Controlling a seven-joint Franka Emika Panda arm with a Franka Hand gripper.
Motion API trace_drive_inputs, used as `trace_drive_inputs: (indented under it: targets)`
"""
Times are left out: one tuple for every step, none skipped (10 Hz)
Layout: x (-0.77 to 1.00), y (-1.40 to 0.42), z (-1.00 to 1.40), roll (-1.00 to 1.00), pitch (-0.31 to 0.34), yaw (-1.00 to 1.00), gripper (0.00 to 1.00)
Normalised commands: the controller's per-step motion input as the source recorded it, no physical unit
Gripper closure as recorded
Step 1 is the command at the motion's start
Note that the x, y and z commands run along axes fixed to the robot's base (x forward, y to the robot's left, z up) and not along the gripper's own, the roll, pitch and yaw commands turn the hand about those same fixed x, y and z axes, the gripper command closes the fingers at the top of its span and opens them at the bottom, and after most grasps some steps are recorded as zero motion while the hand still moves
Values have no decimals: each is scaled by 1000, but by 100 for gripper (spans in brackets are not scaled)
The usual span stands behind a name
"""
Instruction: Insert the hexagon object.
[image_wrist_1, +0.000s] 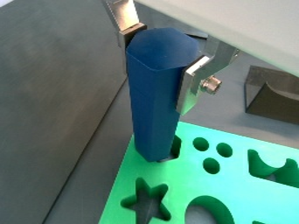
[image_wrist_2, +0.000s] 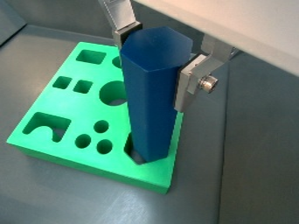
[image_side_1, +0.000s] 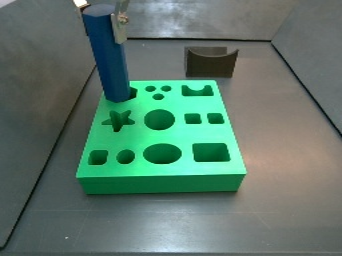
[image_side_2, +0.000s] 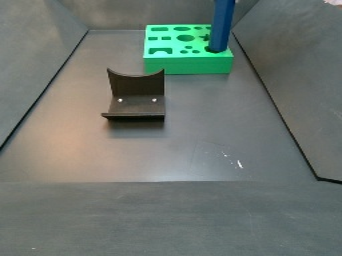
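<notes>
The hexagon object (image_wrist_1: 155, 96) is a tall bright blue peg with faceted sides. My gripper (image_wrist_1: 162, 57) is shut on its upper end, one silver finger (image_wrist_1: 194, 80) on each side, as both wrist views show (image_wrist_2: 158, 57). The peg (image_wrist_2: 152, 101) stands upright with its lower end partly over a hole at a corner of the green board (image_wrist_2: 70, 144). In a side view the peg (image_side_1: 106, 58) rises from the board's (image_side_1: 160, 165) far left corner, with the gripper (image_side_1: 104, 12) at its top. The peg (image_side_2: 223, 22) and the board (image_side_2: 181, 62) also show in the other side view.
The board has several other cut-out holes, among them a star (image_side_1: 119, 121) and circles (image_side_1: 160, 120). The dark fixture (image_side_1: 211, 62) stands on the grey floor apart from the board; it shows too in a side view (image_side_2: 134, 97). Grey walls enclose the floor.
</notes>
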Motion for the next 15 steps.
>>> trace_drive_inputs:
  targets:
    - [217, 211, -209, -119, 0, -283, 100]
    - [234, 103, -389, -106, 1, -329, 100]
    - [286, 0, -489, -99, 39, -440, 100]
    - [291, -343, -431, 0, 3, -297, 100]
    - [114, -451, -349, -40, 0, 0, 100]
    - [0, -446, -217, 0, 0, 203, 100]
    - [57, -183, -343, 0, 0, 251, 100]
    - [266, -106, -589, 84, 1, 6, 100]
    - [454, -117, -586, 254, 106, -29, 100]
    - [437, -17, -477, 206, 154, -106, 100]
    - [334, 0, -334, 61, 123, -37, 100]
    - [209, 77, -269, 59, 76, 0, 100]
    - [191, 171, -277, 83, 54, 0, 100]
    - [0, 0, -43, 0, 0, 0, 100]
    - [0, 0, -11, 19, 0, -14, 100]
